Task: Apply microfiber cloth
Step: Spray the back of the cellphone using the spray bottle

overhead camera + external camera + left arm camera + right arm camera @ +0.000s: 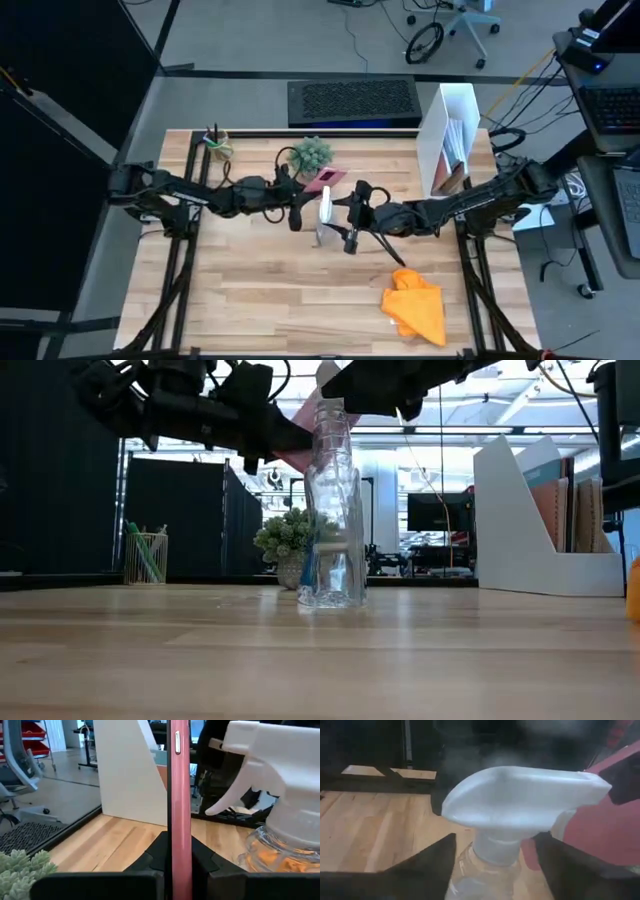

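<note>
The orange microfiber cloth (415, 305) lies crumpled on the table near the front right; no gripper touches it. Its edge shows in the low view (634, 590). My left gripper (300, 205) (179, 852) is shut on a phone in a pink case (328, 180), held above mid-table. Beside it a clear spray bottle (330, 550) with a white trigger head (520, 795) stands upright on its base. My right gripper (495, 852) (348, 222) is open, with a finger on either side of the bottle's neck and a gap showing on each side. My left gripper pinches the phone's two flat faces (179, 835) between its two fingers, near one end. The fingers come level from the table's left. The phone stands on edge, its thin pink side toward the wrist camera, lifted clear of the table at the height of the bottle's head.
A white file holder (455, 140) stands at the back right. A small potted plant (312, 153) and a wire pen cup (215, 140) stand along the far edge, with a dark bumpy mat beyond it. Bare wood lies at the front left.
</note>
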Tool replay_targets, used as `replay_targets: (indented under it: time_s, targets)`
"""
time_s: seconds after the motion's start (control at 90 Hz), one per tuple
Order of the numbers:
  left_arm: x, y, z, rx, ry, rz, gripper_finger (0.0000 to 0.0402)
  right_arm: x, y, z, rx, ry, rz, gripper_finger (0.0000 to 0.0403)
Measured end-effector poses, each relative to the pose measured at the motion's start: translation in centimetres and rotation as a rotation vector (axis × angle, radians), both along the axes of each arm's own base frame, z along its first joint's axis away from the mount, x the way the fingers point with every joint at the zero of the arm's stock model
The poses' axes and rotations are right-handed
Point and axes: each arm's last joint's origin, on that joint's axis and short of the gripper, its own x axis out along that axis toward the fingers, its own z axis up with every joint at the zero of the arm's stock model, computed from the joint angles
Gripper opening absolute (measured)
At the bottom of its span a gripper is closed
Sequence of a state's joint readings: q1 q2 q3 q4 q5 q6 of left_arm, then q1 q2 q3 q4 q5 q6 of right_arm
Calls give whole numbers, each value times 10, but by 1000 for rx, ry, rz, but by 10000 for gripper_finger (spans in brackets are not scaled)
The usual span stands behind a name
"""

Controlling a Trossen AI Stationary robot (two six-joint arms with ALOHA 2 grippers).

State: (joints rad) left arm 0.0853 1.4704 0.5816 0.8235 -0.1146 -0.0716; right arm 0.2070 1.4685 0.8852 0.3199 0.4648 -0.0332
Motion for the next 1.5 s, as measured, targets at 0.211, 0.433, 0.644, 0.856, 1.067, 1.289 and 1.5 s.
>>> replay_targets:
  time_s: [0.211,0.433,0.644,0.856,1.067,1.289,1.5]
  targets:
    - [0,0,0,0,3,0,15,0,0,-1,-18,11,-12,191]
    - [0,0,-3,-2,30,0,15,-8,-2,2,-43,50,-70,266]
    - [0,0,-3,-2,29,1,15,-17,-5,15,-29,17,-80,326]
    - [0,0,-3,-2,29,-7,15,-16,-5,18,-17,-11,-81,330]
    - [0,0,-3,-2,30,-8,15,-17,-5,16,-21,6,-107,333]
    - [0,0,-3,-2,30,-11,15,-17,-5,16,-28,9,-102,334]
    - [0,0,-3,-2,31,-10,15,-17,-4,14,40,10,-68,378]
